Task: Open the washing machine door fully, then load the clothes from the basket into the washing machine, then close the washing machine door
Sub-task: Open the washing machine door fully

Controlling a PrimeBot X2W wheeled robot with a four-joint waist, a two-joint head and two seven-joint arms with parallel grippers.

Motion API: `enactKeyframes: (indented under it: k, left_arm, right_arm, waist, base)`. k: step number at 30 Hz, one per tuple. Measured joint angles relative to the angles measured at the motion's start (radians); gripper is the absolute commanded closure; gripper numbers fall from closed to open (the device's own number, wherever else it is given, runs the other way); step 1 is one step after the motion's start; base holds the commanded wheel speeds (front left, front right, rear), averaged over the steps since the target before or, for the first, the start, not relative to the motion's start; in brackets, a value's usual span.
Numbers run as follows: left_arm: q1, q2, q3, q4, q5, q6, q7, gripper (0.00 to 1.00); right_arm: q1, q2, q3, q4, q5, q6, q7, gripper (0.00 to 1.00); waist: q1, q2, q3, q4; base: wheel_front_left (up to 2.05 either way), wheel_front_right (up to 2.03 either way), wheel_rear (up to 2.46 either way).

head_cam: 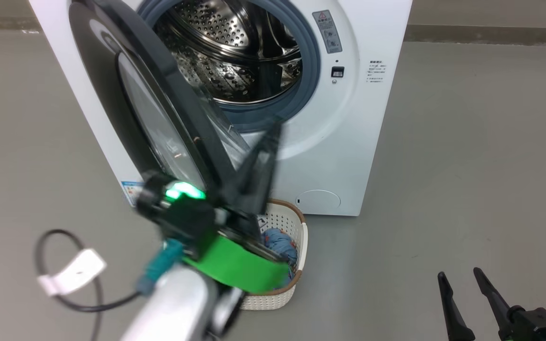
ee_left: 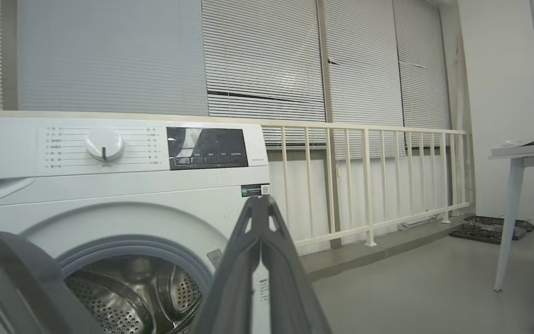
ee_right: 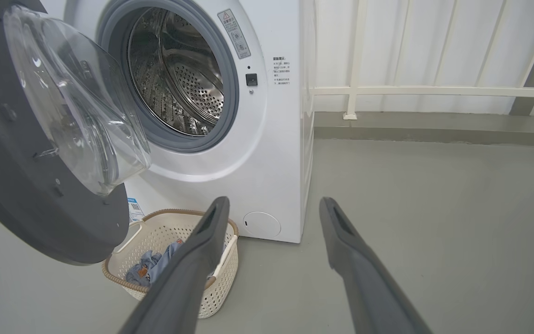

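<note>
- The left gripper is closed. Its two dark fingers are pressed flat together with nothing between them, and they point up toward the lower part of the round opening of the washing machine.
- The washing machine door stands just to the left of this gripper. It is swung out from the front on its left side, with the glass bowl turned toward the fingers. The picture is blurred there, so I cannot tell if the fingers touch the door.
- In my judgement the closed fingers serve as a pushing stick from the inner side, to swing the door wider. The door looks open but not fully, so the first step seems not finished.
- The right gripper is open wide and empty. It is low over the floor and well apart from the machine, probably kept free for the clothes.
- The basket stands on the floor under the wrist of the left gripper, ahead and to the left of the right gripper, just beside the front of the machine.
- The clothes lie inside the basket as a blue bunch. The part of the steel drum that shows looks empty.
- The basket sits low under the door's edge, so it seems that the door can pass above it.
- The floor is smooth, grey and matte.
- Beyond the tips of the left gripper, past the machine, there are a cream railing and closed window blinds. A pale table stands far to the right.
</note>
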Motion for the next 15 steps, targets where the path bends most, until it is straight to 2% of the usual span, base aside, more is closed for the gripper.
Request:
enactKeyframes:
  k: [4, 7, 15]
  left_arm:
    - [0.000, 0.000, -0.153, 0.031, -0.072, 0.031, 0.042, 1.00]
    - [0.000, 0.002, -0.222, 0.093, -0.115, 0.057, 0.066, 1.00]
    - [0.012, 0.004, -0.266, 0.253, -0.152, 0.108, 0.092, 1.00]
  right_arm:
    - [0.000, 0.000, 0.016, 0.003, 0.000, 0.000, 0.000, 0.00]
    - [0.000, 0.000, 0.023, 0.003, 0.000, 0.000, 0.000, 0.00]
    - [0.000, 0.000, 0.025, 0.006, 0.000, 0.000, 0.000, 0.00]
  waist:
    - [0.0000, 0.0000, -0.002, -0.010]
    - [0.0000, 0.0000, -0.002, -0.018]
    - [0.0000, 0.0001, 0.003, -0.031]
  base:
    - [0.00, 0.00, 0.00]
    - [0.00, 0.00, 0.00]
    - [0.00, 0.00, 0.00]
